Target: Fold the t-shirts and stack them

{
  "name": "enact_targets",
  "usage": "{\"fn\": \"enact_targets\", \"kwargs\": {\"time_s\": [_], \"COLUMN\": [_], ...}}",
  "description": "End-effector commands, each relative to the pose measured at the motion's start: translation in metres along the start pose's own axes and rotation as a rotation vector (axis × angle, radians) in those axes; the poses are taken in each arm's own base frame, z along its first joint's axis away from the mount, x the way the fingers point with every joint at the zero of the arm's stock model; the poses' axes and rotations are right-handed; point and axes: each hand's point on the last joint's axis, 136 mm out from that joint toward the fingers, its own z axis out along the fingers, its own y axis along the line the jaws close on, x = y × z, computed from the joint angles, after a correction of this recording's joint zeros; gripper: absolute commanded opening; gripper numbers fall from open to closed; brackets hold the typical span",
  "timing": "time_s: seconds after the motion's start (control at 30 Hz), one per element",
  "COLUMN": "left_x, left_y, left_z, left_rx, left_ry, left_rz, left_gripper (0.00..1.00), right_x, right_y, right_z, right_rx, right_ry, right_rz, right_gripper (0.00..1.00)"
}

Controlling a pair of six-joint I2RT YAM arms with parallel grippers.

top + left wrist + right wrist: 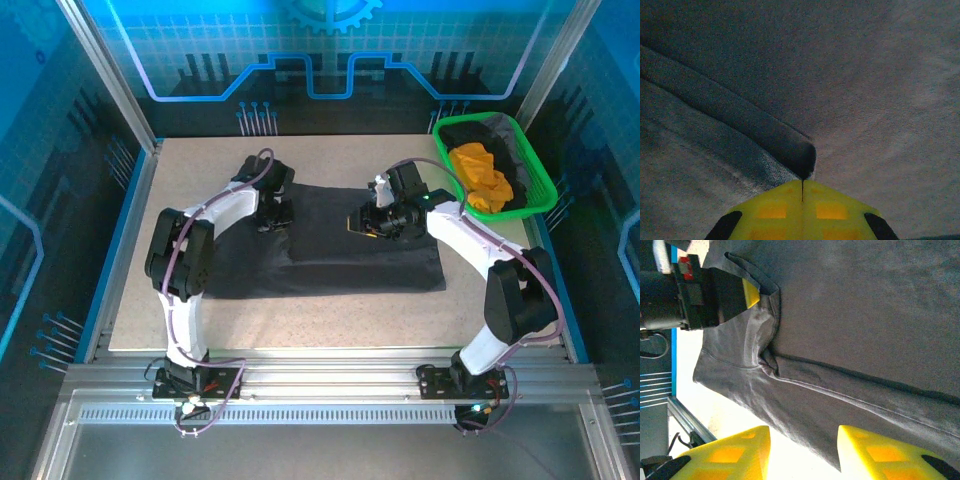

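The large charcoal-black t-shirt (pixel 340 245) lies spread on the table, with one layer folded over its middle. My left gripper (pixel 272 212) is at the shirt's far left part. In the left wrist view its fingers (pixel 802 187) are shut, pinching the end of a rolled fold of the charcoal t-shirt (pixel 760 125). My right gripper (pixel 362 224) hovers over the shirt's middle with its jaws open and nothing between them (pixel 802 452); the shirt's hem and a seam (pixel 840 390) lie below it. An orange t-shirt (pixel 482 178) and another dark t-shirt (pixel 480 133) sit in the basket.
The green plastic basket (pixel 543 190) stands at the table's far right corner. Bare beige tabletop (pixel 200 165) surrounds the shirt, with a wide strip along the front (pixel 330 320). Metal frame posts and blue walls enclose the table.
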Motion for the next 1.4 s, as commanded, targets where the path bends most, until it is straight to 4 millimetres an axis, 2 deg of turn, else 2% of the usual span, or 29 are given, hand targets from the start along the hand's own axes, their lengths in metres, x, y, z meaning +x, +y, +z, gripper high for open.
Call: {"fn": "enact_targets", "kwargs": {"time_s": [0.0, 0.1, 0.17, 0.23, 0.3, 0.37, 0.47, 0.57, 0.63, 0.73, 0.93, 1.0, 1.07, 1.2, 1.37], "left_x": [-0.014, -0.011, -0.009, -0.010, -0.012, -0.016, -0.013, 0.014, 0.040, 0.065, 0.091, 0.103, 0.115, 0.134, 0.141], "left_y": [-0.010, -0.009, -0.007, -0.004, -0.002, 0.001, 0.016, 0.048, 0.074, 0.105, 0.139, 0.149, 0.159, 0.181, 0.206], "left_z": [-0.015, -0.008, -0.005, -0.007, -0.015, -0.032, -0.063, -0.071, -0.063, -0.045, -0.012, -0.009, -0.009, -0.015, -0.024], "left_rx": [0.021, 0.009, -0.003, -0.019, -0.033, -0.048, -0.076, -0.096, -0.108, -0.108, -0.161, -0.199, -0.231, -0.267, -0.269], "left_ry": [-0.054, -0.022, -0.005, -0.008, -0.030, -0.074, -0.142, -0.099, -0.026, 0.059, 0.157, 0.179, 0.186, 0.192, 0.191], "left_rz": [-0.005, -0.004, -0.003, -0.006, -0.014, -0.036, -0.103, -0.255, -0.376, -0.515, -0.690, -0.733, -0.767, -0.828, -0.895], "left_gripper": [0.00, 0.01, 0.17, 0.41, 0.52, 0.56, 0.55, 0.44, 0.36, 0.32, 0.28, 0.28, 0.29, 0.28, 0.29], "right_x": [0.007, 0.008, 0.008, 0.008, 0.010, 0.012, 0.019, 0.034, 0.047, 0.060, 0.095, 0.109, 0.110, 0.125, 0.143], "right_y": [-0.001, -0.001, -0.001, -0.001, -0.003, -0.009, -0.031, -0.072, -0.103, -0.128, -0.163, -0.167, -0.161, -0.138, -0.108], "right_z": [0.001, 0.002, 0.002, 0.002, 0.001, 0.000, -0.005, -0.011, -0.017, -0.020, 0.000, 0.010, 0.014, 0.023, 0.035], "right_rx": [-0.018, -0.021, -0.024, -0.023, -0.018, 0.000, 0.061, 0.174, 0.278, 0.351, 0.491, 0.517, 0.549, 0.517, 0.460], "right_ry": [0.022, 0.025, 0.027, 0.027, 0.028, 0.023, 0.009, 0.016, 0.041, 0.080, 0.264, 0.337, 0.372, 0.453, 0.529], "right_rz": [0.022, 0.026, 0.028, 0.029, 0.035, 0.047, 0.094, 0.195, 0.268, 0.317, 0.401, 0.421, 0.383, 0.384, 0.355], "right_gripper": [0.42, 0.42, 0.42, 0.43, 0.43, 0.42, 0.41, 0.37, 0.33, 0.28, 0.28, 0.28, 0.29, 0.31, 0.34]}}
